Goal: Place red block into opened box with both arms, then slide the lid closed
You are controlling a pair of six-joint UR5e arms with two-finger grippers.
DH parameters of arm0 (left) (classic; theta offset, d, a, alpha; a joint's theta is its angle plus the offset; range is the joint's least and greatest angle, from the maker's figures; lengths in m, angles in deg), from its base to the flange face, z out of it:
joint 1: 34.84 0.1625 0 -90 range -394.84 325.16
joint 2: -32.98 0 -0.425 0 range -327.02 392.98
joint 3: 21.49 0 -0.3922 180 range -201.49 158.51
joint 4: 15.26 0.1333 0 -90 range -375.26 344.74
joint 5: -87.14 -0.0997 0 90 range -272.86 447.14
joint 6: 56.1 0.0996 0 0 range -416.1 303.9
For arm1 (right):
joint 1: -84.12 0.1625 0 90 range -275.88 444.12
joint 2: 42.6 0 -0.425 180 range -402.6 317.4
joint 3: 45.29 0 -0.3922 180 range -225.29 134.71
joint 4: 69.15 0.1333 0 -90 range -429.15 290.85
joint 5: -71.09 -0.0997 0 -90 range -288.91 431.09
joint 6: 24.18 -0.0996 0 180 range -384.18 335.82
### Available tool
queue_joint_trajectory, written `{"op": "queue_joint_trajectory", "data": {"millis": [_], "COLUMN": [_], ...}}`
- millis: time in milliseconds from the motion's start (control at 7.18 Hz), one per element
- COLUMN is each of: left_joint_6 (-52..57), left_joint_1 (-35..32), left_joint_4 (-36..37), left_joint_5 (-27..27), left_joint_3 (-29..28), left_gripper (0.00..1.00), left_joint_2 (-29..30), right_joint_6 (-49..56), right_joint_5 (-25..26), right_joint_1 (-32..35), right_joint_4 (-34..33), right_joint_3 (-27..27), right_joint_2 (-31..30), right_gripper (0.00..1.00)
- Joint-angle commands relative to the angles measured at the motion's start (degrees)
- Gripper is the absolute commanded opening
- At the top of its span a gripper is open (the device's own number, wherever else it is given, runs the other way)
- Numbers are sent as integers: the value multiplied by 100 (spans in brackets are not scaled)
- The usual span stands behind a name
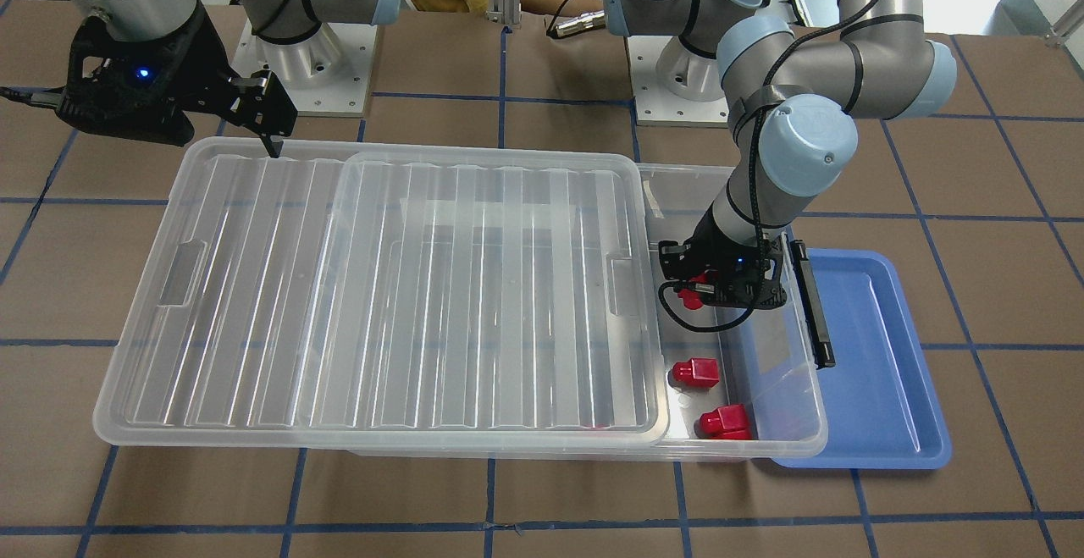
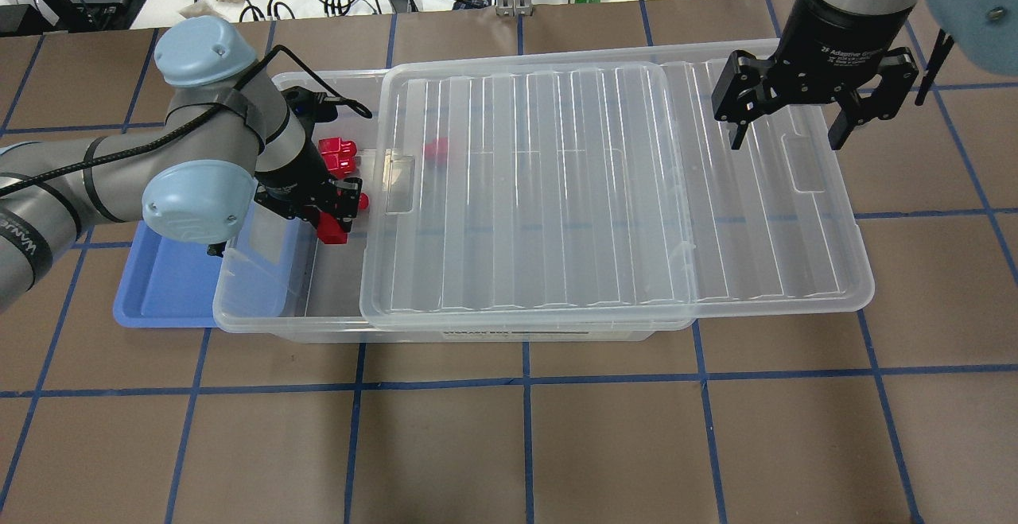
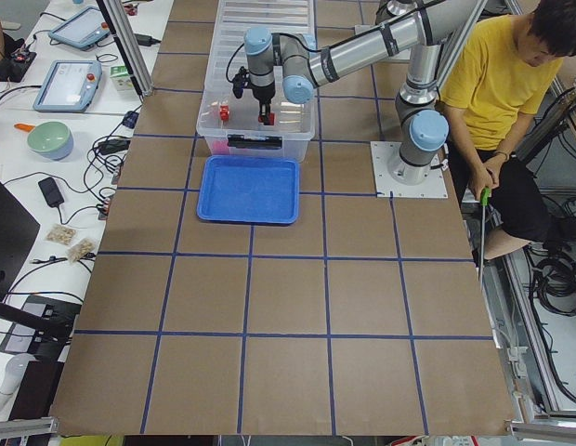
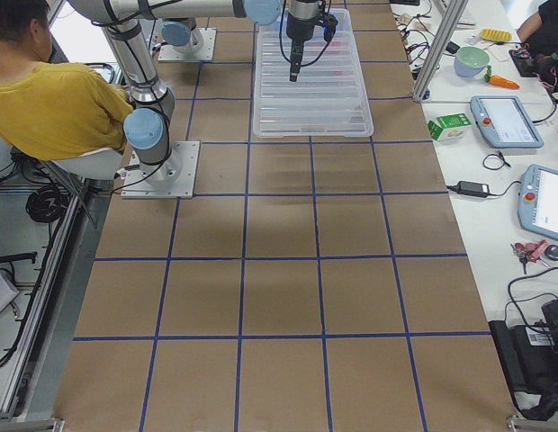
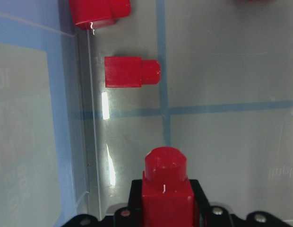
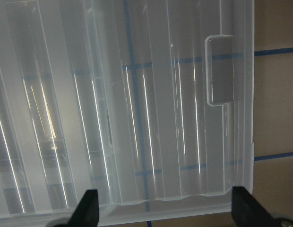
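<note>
The red block (image 5: 165,189) sits clamped between the jaws of the left gripper (image 2: 332,226), stub end pointing sideways. It hangs inside the uncovered end of the box, near the black latch bar (image 1: 813,304), and does not touch the floor. 2 other red blocks (image 1: 694,372) (image 1: 724,421) lie on the floor of the same open end, apart from each other, close to the long wall. The lid (image 1: 474,287) rests on the box, shifted toward the robot's right, so it covers most of the box and overhangs the far short end. The right gripper (image 2: 786,142) hangs over that overhanging part with its jaws spread wide and empty, beside the lid's recess (image 6: 221,71). A blue tray (image 1: 881,372) lies against the latch end of the box.
</note>
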Motion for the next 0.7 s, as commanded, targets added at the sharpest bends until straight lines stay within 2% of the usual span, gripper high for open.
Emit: {"op": "queue_joint_trajectory", "data": {"millis": [0,557], "left_joint_6": [19,-16], "left_joint_1": [78,105], "left_joint_4": [130,235], "left_joint_5": [0,9], "left_joint_3": [73,178], "left_gripper": [0,0], "left_joint_2": [163,348], "right_joint_6": [1,9], "right_joint_5": [-2,16], "right_joint_1": [0,0], "right_joint_4": [7,7], "right_joint_3": [0,-9], "right_joint_2": [0,0], "right_gripper": [100,100]}}
